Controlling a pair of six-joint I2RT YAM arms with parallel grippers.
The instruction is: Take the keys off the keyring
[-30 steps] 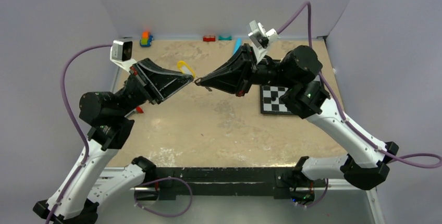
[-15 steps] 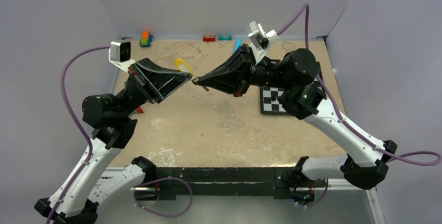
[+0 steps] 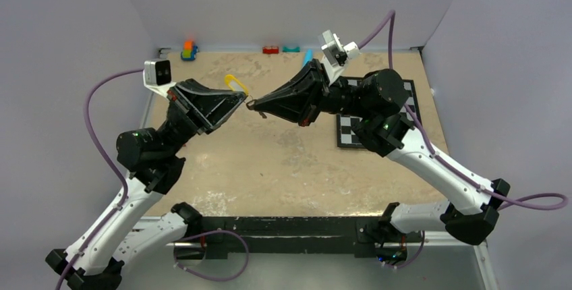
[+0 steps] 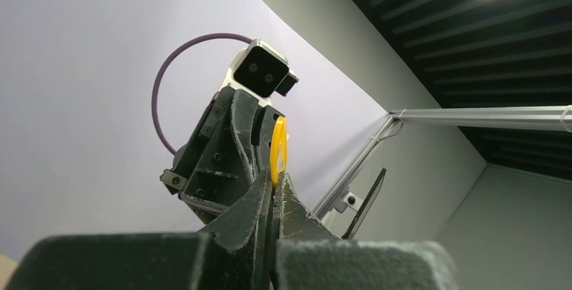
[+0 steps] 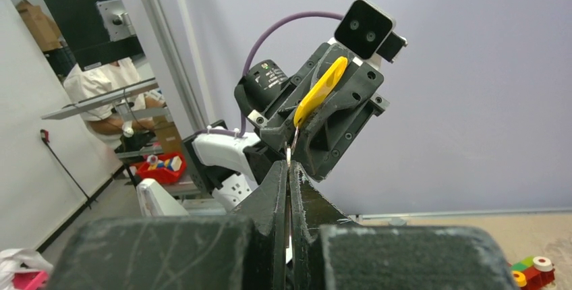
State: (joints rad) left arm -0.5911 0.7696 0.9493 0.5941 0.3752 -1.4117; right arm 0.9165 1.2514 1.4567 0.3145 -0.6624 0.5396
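Note:
Both grippers meet tip to tip in the air over the middle back of the table. My left gripper (image 3: 243, 102) is shut on the yellow head of the key (image 3: 235, 83), which sticks up beyond its fingertips (image 4: 278, 148). In the right wrist view the same yellow key (image 5: 321, 90) slants up to the right, and a thin silver piece, seemingly the keyring (image 5: 289, 150) seen edge-on, hangs from its lower end. My right gripper (image 5: 288, 166) is shut on that silver piece. From above, the right gripper (image 3: 251, 106) nearly touches the left one, and the ring shows there as a small thin loop between them.
Toy blocks (image 3: 189, 50) lie along the back edge, with a red piece (image 3: 270, 50), a teal piece (image 3: 291, 48) and a light-blue cylinder (image 3: 307, 56). A checkerboard card (image 3: 353, 132) lies under the right arm. A small red object (image 3: 180, 143) sits by the left arm.
Both arms have drifted together a little to the left and toward the back, carrying the yellow key with them. Both grips stay shut.

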